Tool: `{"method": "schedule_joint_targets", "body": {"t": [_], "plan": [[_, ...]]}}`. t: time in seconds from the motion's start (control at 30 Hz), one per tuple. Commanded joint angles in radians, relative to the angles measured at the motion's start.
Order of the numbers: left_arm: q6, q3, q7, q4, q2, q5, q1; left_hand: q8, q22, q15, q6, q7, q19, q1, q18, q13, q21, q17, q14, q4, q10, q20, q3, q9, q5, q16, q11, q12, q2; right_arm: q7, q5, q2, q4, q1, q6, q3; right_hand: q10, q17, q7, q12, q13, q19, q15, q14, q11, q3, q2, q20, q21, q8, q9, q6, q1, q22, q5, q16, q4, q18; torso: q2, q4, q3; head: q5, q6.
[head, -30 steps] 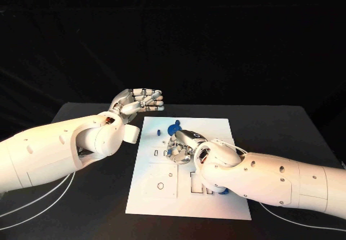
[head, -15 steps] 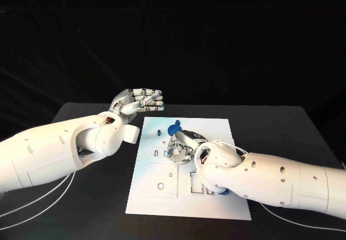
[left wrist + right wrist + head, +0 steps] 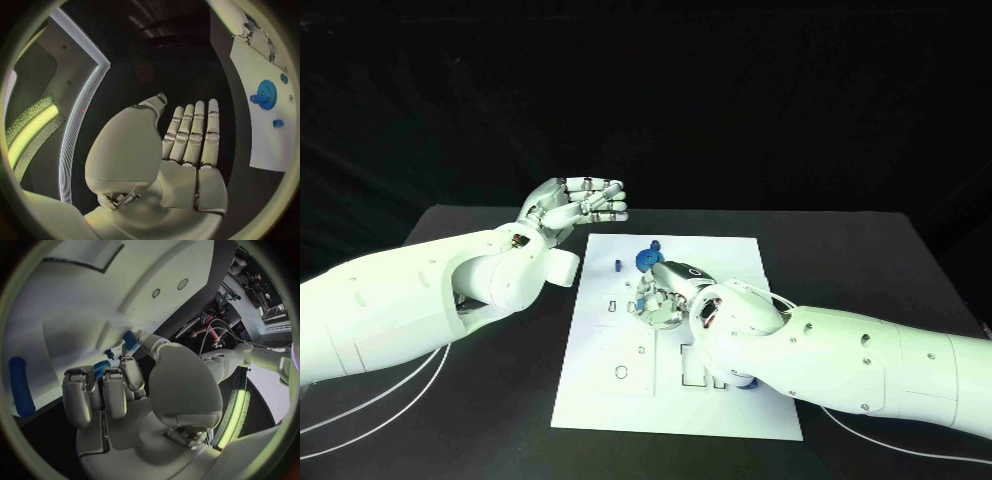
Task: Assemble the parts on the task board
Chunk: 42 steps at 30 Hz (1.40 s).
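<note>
The right hand (image 3: 664, 297) hovers over the middle of the task board (image 3: 733, 412), fingers curled about a small blue part (image 3: 103, 368); whether it is gripped cannot be told, and a loose hold may let it tip or miss its slot. The left hand (image 3: 574, 207) hovers beyond the board's far-left corner, fingers apart, holding nothing. Count: one board, one blue gear (image 3: 646, 258), several small blue parts and one blue bar (image 3: 21, 386).

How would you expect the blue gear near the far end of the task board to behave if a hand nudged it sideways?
The blue gear looks like rigid plastic, so it probably won't flex. It seems small and thin, so likely light. Its toothed round rim suggests it could roll if tipped on edge; lying on the task board, it would probably just slide.
</note>
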Motion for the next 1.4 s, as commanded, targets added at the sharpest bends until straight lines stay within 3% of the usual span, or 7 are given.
{"method": "schedule_joint_targets", "body": {"t": [0.03, 0.77, 0.87, 1.07, 1.17, 1.27, 1.4], "plan": [[0.016, 0.001, 0.005, 0.001, 0.002, 0.003, 0.001, -0.003, -0.002, 0.001, -0.006, 0.027, 0.002, -0.008, 0.013, 0.001, 0.006, 0.001, -0.004, -0.001, 0.001, 0.003, 0.003, 0.002, -0.004, -0.004, 0.005, -0.005, 0.001, 0.002, -0.009, -0.001, 0.0, -0.002, 0.023, -0.001, -0.01, 0.186, 0.003, -0.008, -0.007, 0.08, 0.008, 0.086, 0.003, 0.002, -0.013, 0.004, -0.009, -0.006, -0.004, -0.012, -0.001, 0.244, -0.007, -0.005, 0.003, -0.005, 0.0, 0.0006, 0.0001, 0.0, 0.0], [0.022, 0.001, -0.005, -0.003, 0.001, 0.003, 0.001, -0.003, -0.002, 0.001, -0.006, 0.027, 0.002, -0.009, 0.013, 0.001, 0.005, 0.002, -0.006, -0.001, 0.001, 0.003, 0.003, 0.002, -0.004, -0.004, 0.005, -0.005, 0.001, 0.026, -0.008, -0.001, 0.001, -0.002, -0.01, -0.002, -0.072, 0.17, 0.021, -0.074, -0.07, 0.063, 0.025, 0.081, 0.022, -0.059, -0.067, 0.021, -0.038, -0.036, -0.032, -0.066, -0.029, 0.229, -0.001, -0.015, 0.026, 0.002, 0.0, 0.0001, -0.0002, -0.002, 0.001], [0.022, 0.001, -0.006, -0.005, 0.001, 0.003, 0.001, -0.003, -0.002, 0.001, -0.006, 0.027, 0.002, -0.009, 0.013, 0.001, 0.005, 0.002, -0.006, -0.001, 0.001, 0.003, 0.003, 0.002, -0.004, -0.004, 0.005, -0.005, 0.001, 0.035, -0.007, -0.003, 0.004, -0.002, -0.03, -0.002, -0.08, 0.168, 0.021, -0.081, -0.08, 0.062, 0.025, 0.081, 0.022, -0.138, -0.057, 0.022, -0.041, -0.037, -0.039, -0.073, -0.015, 0.229, -0.047, -0.017, 0.05, 0.003, 0.001, 0.0002, 0.0001, -0.001, 0.0], [0.012, 0.001, -0.025, -0.015, -0.001, -0.013, 0.001, -0.007, -0.003, 0.003, -0.013, 0.03, 0.002, -0.014, 0.014, 0.0, 0.006, 0.005, -0.007, 0.0, -0.008, 0.003, 0.0, 0.001, -0.005, -0.004, 0.008, -0.008, -0.003, 0.087, 0.015, -0.023, 0.016, -0.001, -0.093, -0.001, -0.083, 0.17, 0.032, -0.07, -0.084, 0.06, 0.033, 0.081, 0.032, -0.351, -0.012, 0.029, -0.049, -0.057, -0.065, -0.101, 0.094, 0.227, -0.053, -0.017, 0.153, 0.004, -0.002, -0.0001, 0.0004, -0.002, -0.001], [0.009, 0.001, -0.039, -0.022, -0.001, -0.026, 0.001, -0.011, -0.002, 0.003, -0.023, 0.032, 0.011, -0.02, 0.015, -0.001, 0.011, 0.009, -0.005, 0.001, -0.02, 0.002, -0.005, 0.0, -0.005, -0.002, 0.011, -0.009, -0.008, 0.114, 0.021, -0.033, 0.025, 0.003, -0.112, 0.0, -0.087, 0.169, 0.043, -0.066, -0.086, 0.058, 0.04, 0.081, 0.041, -0.413, -0.013, 0.034, -0.052, -0.077, -0.077, -0.13, 0.133, 0.227, -0.052, -0.018, 0.198, 0.005, -0.001, -0.0008, 0.0007, -0.001, 0.003], [0.022, 0.001, -0.065, -0.037, -0.002, -0.054, 0.001, -0.012, 0.003, -0.003, -0.031, 0.029, 0.041, -0.028, 0.016, 0.0, 0.028, 0.021, 0.015, 0.003, -0.024, -0.006, -0.015, 0.001, -0.005, 0.012, 0.007, -0.004, -0.011, 0.145, 0.025, -0.049, 0.04, 0.01, -0.131, 0.0, -0.089, 0.168, 0.049, -0.063, -0.087, 0.055, 0.045, 0.08, 0.047, -0.459, -0.019, 0.039, -0.059, -0.087, -0.087, -0.145, 0.147, 0.224, -0.048, -0.019, 0.203, 0.006, -0.002, -0.0002, 0.0012, -0.001, 0.003], [0.032, 0.001, -0.106, -0.057, -0.001, -0.117, 0.001, 0.005, 0.012, -0.033, -0.014, -0.008, 0.11, -0.044, 0.017, 0.005, 0.062, 0.055, 0.084, 0.012, 0.021, -0.035, -0.032, 0.013, -0.006, 0.057, -0.022, 0.022, -0.013, 0.184, 0.034, -0.085, 0.069, 0.022, -0.144, 0.003, -0.081, 0.17, 0.06, -0.048, -0.078, 0.057, 0.053, 0.081, 0.057, -0.507, -0.031, 0.045, -0.055, -0.108, -0.101, -0.178, 0.159, 0.226, -0.033, -0.018, 0.205, 0.005, -0.004, 0.0014, 0.003, 0.0, 0.005]]}}
